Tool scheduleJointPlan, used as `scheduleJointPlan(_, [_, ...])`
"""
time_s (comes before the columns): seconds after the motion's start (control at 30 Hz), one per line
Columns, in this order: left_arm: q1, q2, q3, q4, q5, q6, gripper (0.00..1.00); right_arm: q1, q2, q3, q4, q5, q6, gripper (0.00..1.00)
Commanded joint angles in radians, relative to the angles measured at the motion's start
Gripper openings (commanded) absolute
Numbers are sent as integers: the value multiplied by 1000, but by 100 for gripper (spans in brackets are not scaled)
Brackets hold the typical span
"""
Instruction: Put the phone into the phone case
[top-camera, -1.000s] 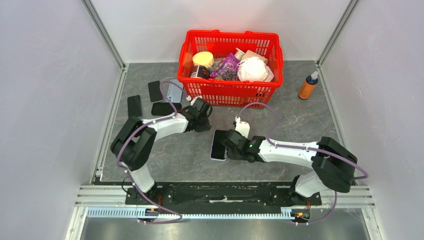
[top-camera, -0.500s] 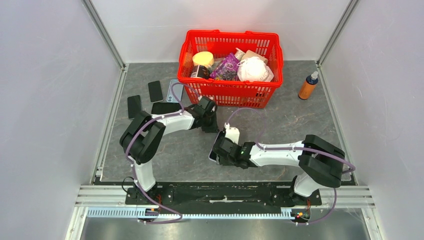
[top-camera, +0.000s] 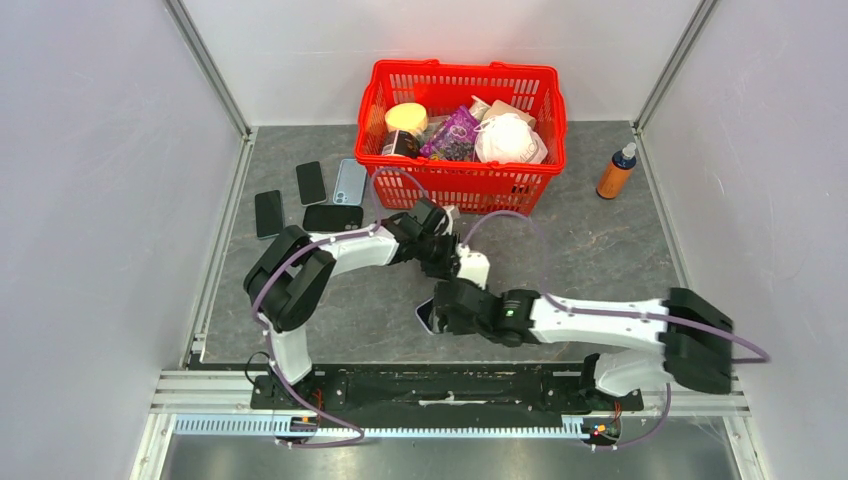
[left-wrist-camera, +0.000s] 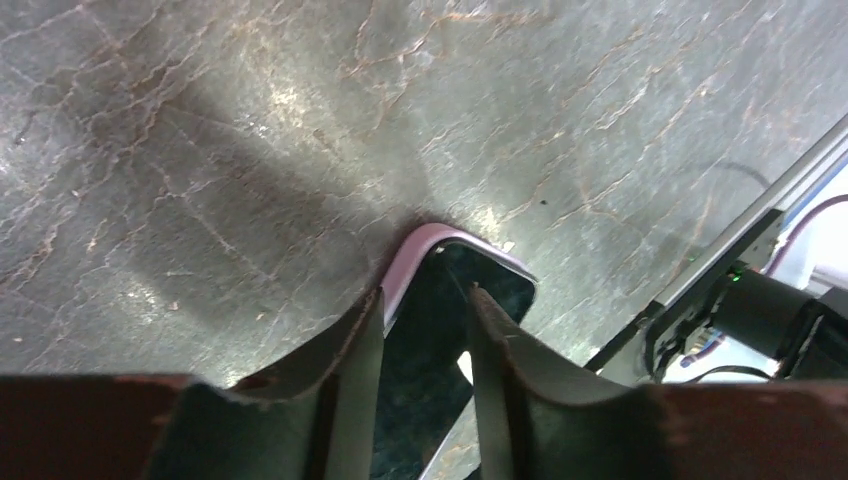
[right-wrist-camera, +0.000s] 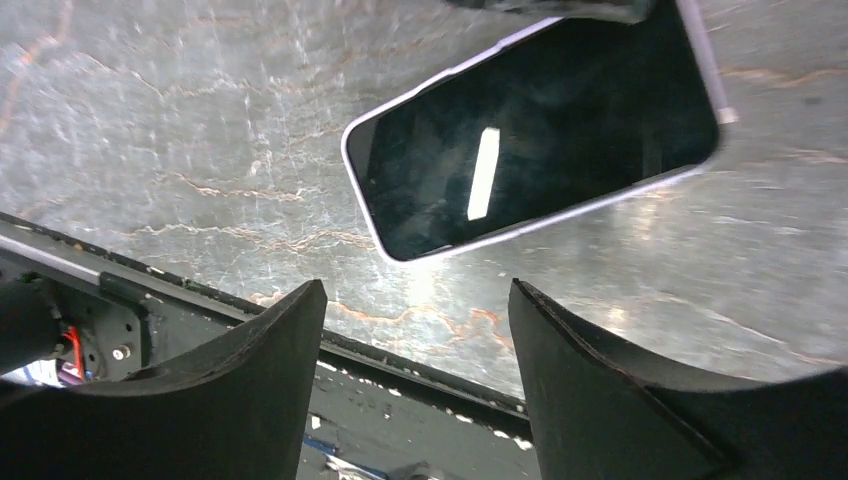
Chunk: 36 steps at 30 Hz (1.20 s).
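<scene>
A phone with a lilac rim (right-wrist-camera: 540, 130) lies screen up on the grey table, just beyond my right fingertips; only its near corner (top-camera: 426, 316) shows in the top view. My right gripper (right-wrist-camera: 415, 300) is open and empty, hovering over the table, short of its front edge (top-camera: 440, 312). My left gripper (left-wrist-camera: 425, 305) (top-camera: 445, 268) hangs over the phone's (left-wrist-camera: 480, 275) far end, its two fingers a narrow gap apart with the dark screen showing between them. Whether they touch the phone is unclear. Several phones or cases lie at the far left: dark ones (top-camera: 268, 212) (top-camera: 311, 182) (top-camera: 332, 217) and a pale blue one (top-camera: 349, 180).
A red basket (top-camera: 460, 185) full of goods stands behind the grippers. An orange bottle (top-camera: 617, 172) stands at the back right. The black base rail (right-wrist-camera: 400, 370) runs along the table's near edge. Walls close in both sides.
My left arm has swung right, away from the phones at the left, to the lilac phone. My right gripper and the phone have shifted toward the front edge.
</scene>
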Motion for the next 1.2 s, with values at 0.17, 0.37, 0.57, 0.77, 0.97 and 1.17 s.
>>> scheduleJointPlan(0.17, [2,-221,48,-69,-312,-65,52,-225,-272,-175,-47,15,-126,84])
scheduleJointPlan(0.37, [2,-429,-187,-70,-392,-158,54,-382,-157,-132,112,-113,-298,90])
scheduleJointPlan(0.57, [2,-623,-436,-35,-333,-225,56,-437,11,-76,224,-211,-361,94])
scheduleJointPlan(0.77, [1,-723,-563,-22,-258,-241,57,-436,125,-27,250,-245,-346,92])
scheduleJointPlan(0.97, [-1,-736,-612,24,-176,-249,57,-373,98,-68,212,-222,-266,89])
scheduleJointPlan(1.17, [-10,-673,-595,7,-126,-215,55,-231,84,-60,100,-159,-205,88])
